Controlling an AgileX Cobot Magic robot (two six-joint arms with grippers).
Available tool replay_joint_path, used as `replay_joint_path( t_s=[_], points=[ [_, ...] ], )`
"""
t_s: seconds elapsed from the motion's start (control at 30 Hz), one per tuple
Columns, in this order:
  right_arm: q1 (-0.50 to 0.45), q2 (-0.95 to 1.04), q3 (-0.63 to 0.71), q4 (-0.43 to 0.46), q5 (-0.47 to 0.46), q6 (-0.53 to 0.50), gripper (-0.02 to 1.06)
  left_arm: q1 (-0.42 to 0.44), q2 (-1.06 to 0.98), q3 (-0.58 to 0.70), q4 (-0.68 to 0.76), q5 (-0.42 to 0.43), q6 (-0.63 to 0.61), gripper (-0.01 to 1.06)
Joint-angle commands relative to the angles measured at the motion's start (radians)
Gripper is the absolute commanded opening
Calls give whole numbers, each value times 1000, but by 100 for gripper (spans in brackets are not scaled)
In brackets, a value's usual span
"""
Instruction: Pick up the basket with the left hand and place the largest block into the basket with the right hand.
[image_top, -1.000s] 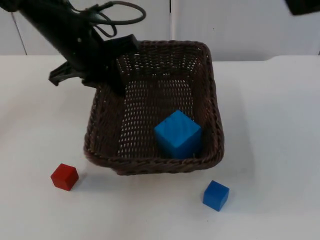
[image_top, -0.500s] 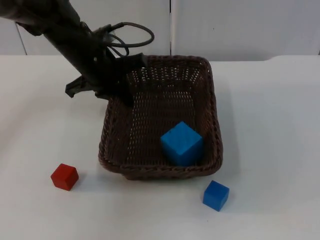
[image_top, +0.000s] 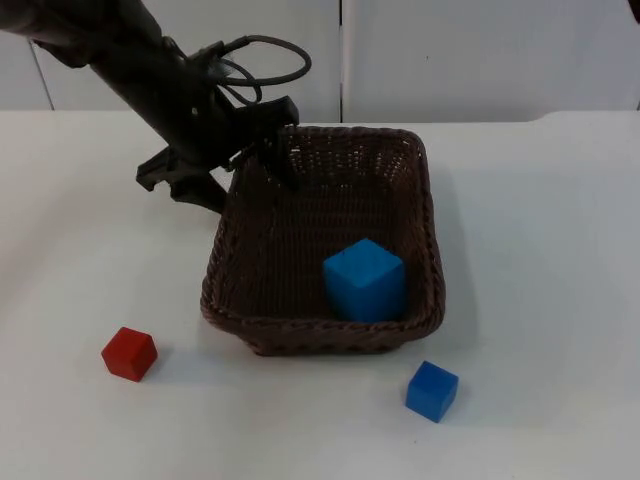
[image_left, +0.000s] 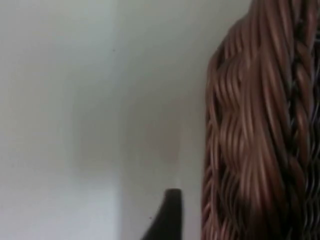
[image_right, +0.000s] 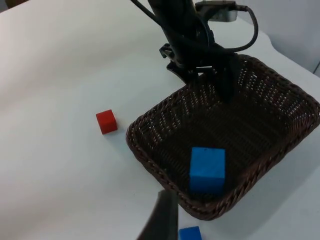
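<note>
Left end effector (image_top: 258, 165) sits at the far-left corner of the brown wicker basket (image_top: 428, 230), its fingers straddling the rim there, one outside the wall and one inside, opening to release the weave. From the left wrist, the woven rim (image_left: 260, 130) stands right against the black fingertip (image_left: 167, 215), with the white surface (image_left: 75, 125) beside it. From the right wrist, the same left end effector (image_right: 210, 75) is seen letting go of the basket's far rim (image_right: 280, 80), the black arm rising behind it.

Going left to right on the surface (image_top: 80, 250): a small red block (image_top: 129, 353) lies near the front, well apart from the basket's front-left corner. Next comes the basket, resting flat on the surface. Inside it, the large blue block (image_top: 365, 280) stands on the basket floor against the front wall, toward the right side. It also appears in the right wrist view (image_right: 207, 169), tucked up to the near rim. A small blue block (image_top: 432, 390) lies outside the basket, just in front of its front-right corner, apart from the weave.

Right end effector (image_right: 162, 222) hangs above the surface near the small blue block (image_right: 190, 233), its arm waiting; its fingers are partly spread.
</note>
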Motion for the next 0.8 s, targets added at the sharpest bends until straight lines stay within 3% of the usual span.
replay_joint_path(
  t_s=[0.0,0.27,0.57,0.77],
  points=[
    [-1,-6,5,-7,-17,1,76,-4,-26,-7,-3,9,-8,87],
    [-1,-6,5,-7,-24,-2,76,-6,-98,-7,81,-6,-8,88],
    [-1,-41,5,-7,-70,1,76,-11,-174,-7,117,46,-8,88],
    [-1,-138,7,-33,-92,14,76,-57,-216,-4,202,65,-41,88]
  ],
)
